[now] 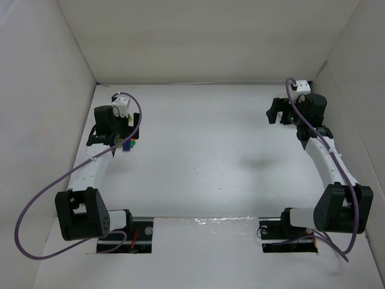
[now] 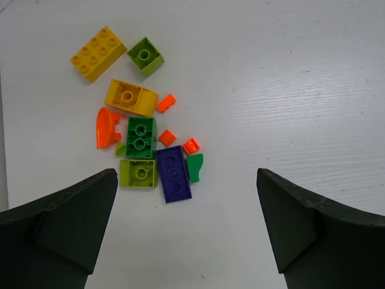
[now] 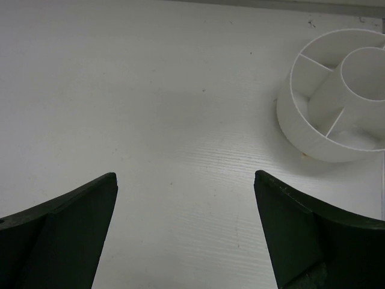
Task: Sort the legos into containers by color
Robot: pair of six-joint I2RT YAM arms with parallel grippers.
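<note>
Above the white tabletop (image 1: 204, 156) the left claw (image 2: 186, 177) and right claw (image 3: 183, 177) hang spread wide, gripping nothing. The divided white cup (image 3: 295, 126) stands near the right claw; the yellow, green, orange and dark-blue legos (image 2: 141, 135) lie clustered beneath the left.

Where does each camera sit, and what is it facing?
Top external: above and behind, looks down on the table; left arm and right arm show.
Left wrist: on the left arm, looks down at the legos; open jaws show.
Right wrist: on the right arm, faces the cup; open jaws show.
Shared: top and left wrist see the legos.
</note>
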